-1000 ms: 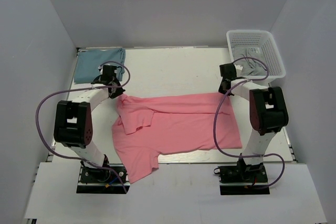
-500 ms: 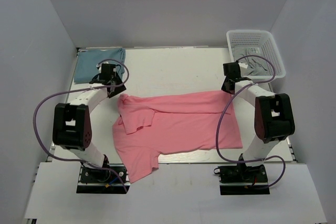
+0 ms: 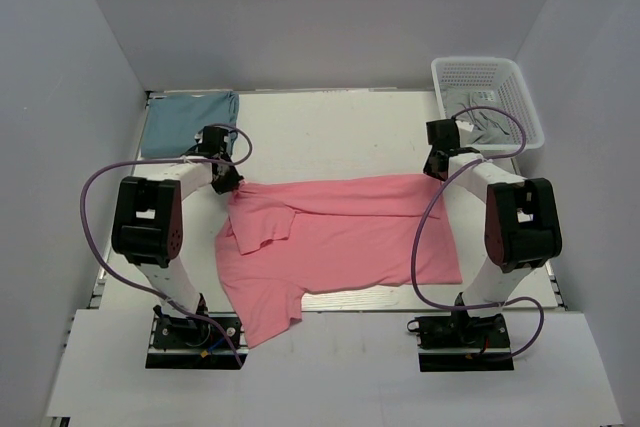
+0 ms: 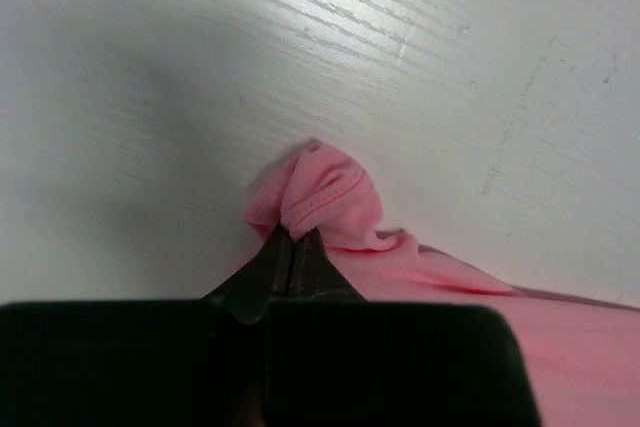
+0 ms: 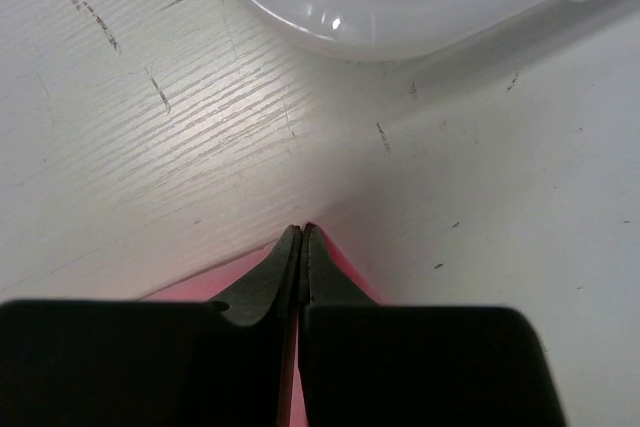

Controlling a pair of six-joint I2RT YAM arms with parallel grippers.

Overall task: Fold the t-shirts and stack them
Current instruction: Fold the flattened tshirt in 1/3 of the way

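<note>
The salmon pink t-shirt lies spread across the middle of the table, part folded, one sleeve hanging toward the near edge. My left gripper is shut on its far left corner, where the cloth bunches at the fingertips. My right gripper is shut on its far right corner; only a sliver of pink cloth shows beside the jaws. The dusty teal-blue t-shirt lies folded at the far left corner of the table.
A white perforated basket with grey cloth in it stands at the far right; its rim is just beyond my right gripper. White walls close in the table on three sides.
My left gripper has come down from beside the teal shirt onto the pink shirt's far left corner. The right gripper shifted slightly and stays at the far right corner.
</note>
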